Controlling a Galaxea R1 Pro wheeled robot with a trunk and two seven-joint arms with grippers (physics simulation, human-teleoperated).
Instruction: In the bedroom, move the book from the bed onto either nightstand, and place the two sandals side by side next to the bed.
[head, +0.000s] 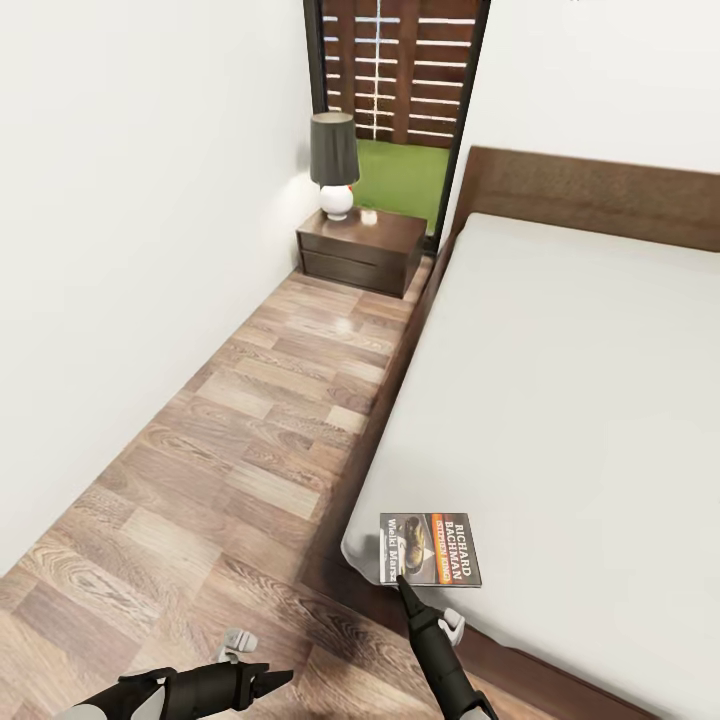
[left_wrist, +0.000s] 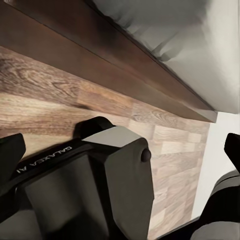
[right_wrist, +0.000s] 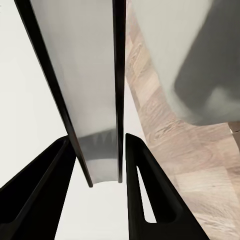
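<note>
Head view: the book is held up in the right gripper, above the near left corner of the bed, its lettered cover facing up. The right gripper reaches in from below and meets the book at its near edge. In the right wrist view the two dark fingers sit on either side of a thin, dark-edged slab that matches the book, so they are clamped on it. The left gripper hangs low over the wood floor, beside the bed frame; its fingers are parted wide. The left wrist view looks across planks to the dark bed frame and mattress corner. The nightstand stands at the far end of the floor strip, against the head of the bed, carrying a lamp with a dark shade.
</note>
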